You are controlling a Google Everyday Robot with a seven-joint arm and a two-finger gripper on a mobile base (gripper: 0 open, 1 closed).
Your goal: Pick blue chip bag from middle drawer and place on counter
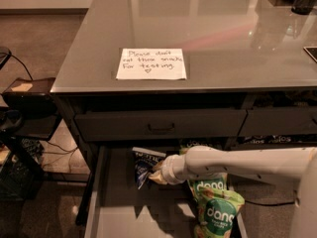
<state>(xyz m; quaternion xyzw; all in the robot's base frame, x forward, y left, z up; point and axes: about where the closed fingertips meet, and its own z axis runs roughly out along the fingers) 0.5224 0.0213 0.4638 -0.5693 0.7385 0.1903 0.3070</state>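
Camera view: the blue chip bag (145, 163) hangs from the pincer, being lifted out of the middle drawer (119, 207). It is probably light, crinkly and soft, and best taken by an edge fold.

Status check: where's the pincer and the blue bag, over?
Pincer at the open drawer, holding the blue chip bag. Bag being lifted out, not yet on counter. Green bags right beside arm.
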